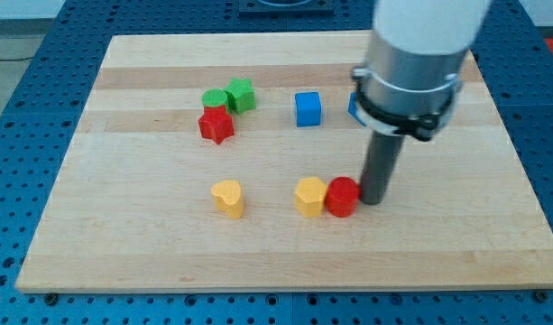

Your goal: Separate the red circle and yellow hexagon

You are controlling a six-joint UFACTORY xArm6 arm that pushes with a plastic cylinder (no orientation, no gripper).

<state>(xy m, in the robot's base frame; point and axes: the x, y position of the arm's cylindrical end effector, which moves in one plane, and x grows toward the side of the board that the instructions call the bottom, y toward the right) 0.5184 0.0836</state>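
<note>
Lower right of centre on the surface [123, 244]: red circle [342, 197] touching yellow hexagon [310, 196], my tip [375, 199] against the circle's right; no fingers fitted.

My tip [373, 200] stands on the counter [123, 253], touching the red circle [342, 197] on that block's right side in the view. The yellow hexagon [310, 196] lies just beyond, pressed against the red circle's far side. Farther to the view's left of my tip, well apart, sits the yellow heart [228, 198]. Toward the view's top and left of my tip lie the blue cube [308, 108], then the green star [242, 95], green circle [213, 97] and red star [216, 125], clustered together. Another blue block [354, 106] sits above my tip, partly hidden by the arm.
</note>
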